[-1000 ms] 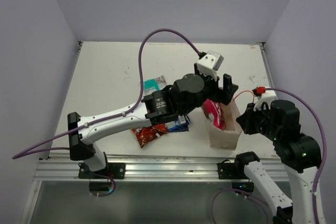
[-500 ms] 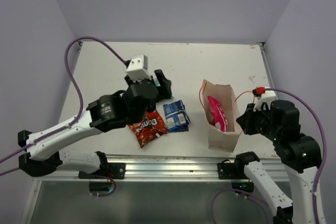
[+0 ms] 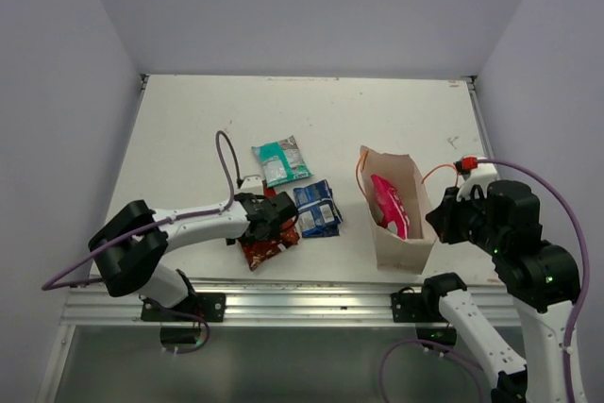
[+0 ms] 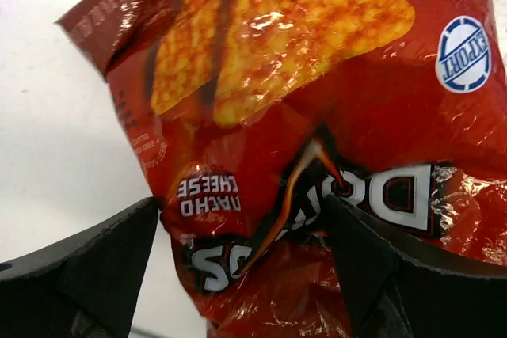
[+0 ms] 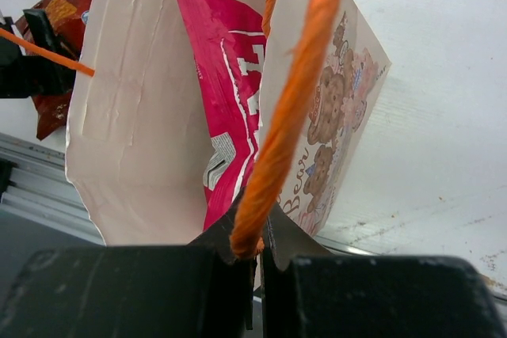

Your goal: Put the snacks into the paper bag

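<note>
The left gripper [image 4: 242,223] has its fingers [image 4: 95,267] spread wide, one just off the edge of the Doritos packet [image 4: 317,116] and one over its middle, and we see them clamping nothing. A second ago it hung over the paper bag [image 3: 401,244]. Half a second ago it was raised at 12 o'clock of the Doritos, and now it sits low on that packet. The right gripper [image 5: 257,247] has not moved and is pinched tight on the orange string handle [image 5: 289,116]. The pink packet [image 3: 387,203] lies in the bag as before.

Only the top view shows us the teal packet [image 3: 280,159] at 12 o'clock of the Doritos and the dark blue packet [image 3: 316,207] at 2 o'clock. Both lie on the table [image 3: 189,129], with the bag at 3 o'clock. Only the right wrist view shows the bear print [image 5: 325,132] on the bag's wall.
</note>
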